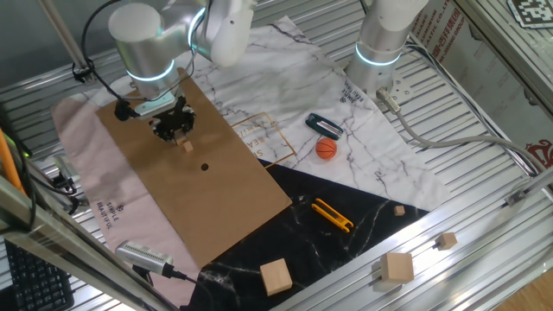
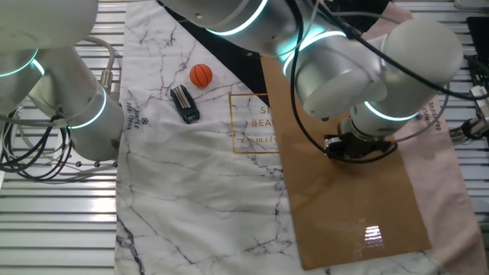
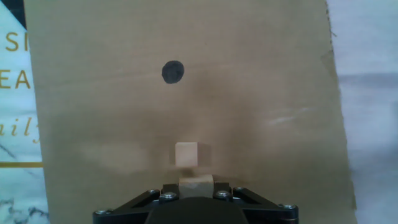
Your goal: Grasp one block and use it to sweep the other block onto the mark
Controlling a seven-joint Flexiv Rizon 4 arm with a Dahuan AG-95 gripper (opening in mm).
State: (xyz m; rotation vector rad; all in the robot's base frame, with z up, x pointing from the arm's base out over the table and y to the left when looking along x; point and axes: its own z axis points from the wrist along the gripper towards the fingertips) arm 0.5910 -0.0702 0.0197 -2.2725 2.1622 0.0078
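Note:
My gripper (image 3: 196,185) is shut on one tiny tan block (image 3: 196,184), pinched between its fingers at the bottom of the hand view. The other block (image 3: 186,154), its twin, lies on the brown cardboard (image 3: 261,93) just ahead of the held one, almost touching it. The mark (image 3: 173,71), a small black dot, sits farther ahead and slightly left. In one fixed view the gripper (image 1: 175,128) hovers low over the cardboard, the loose block (image 1: 187,145) lies just below it, and the mark (image 1: 205,167) lies beyond. In the other fixed view the arm hides both blocks and most of the mark.
An orange ball (image 1: 326,149) and a black clip (image 1: 323,125) lie on the marble cloth right of the cardboard. A yellow tool (image 1: 333,214) rests on the dark cloth. Larger pale wooden cubes (image 1: 276,276) sit near the front edge. A second arm base (image 1: 380,43) stands at the back.

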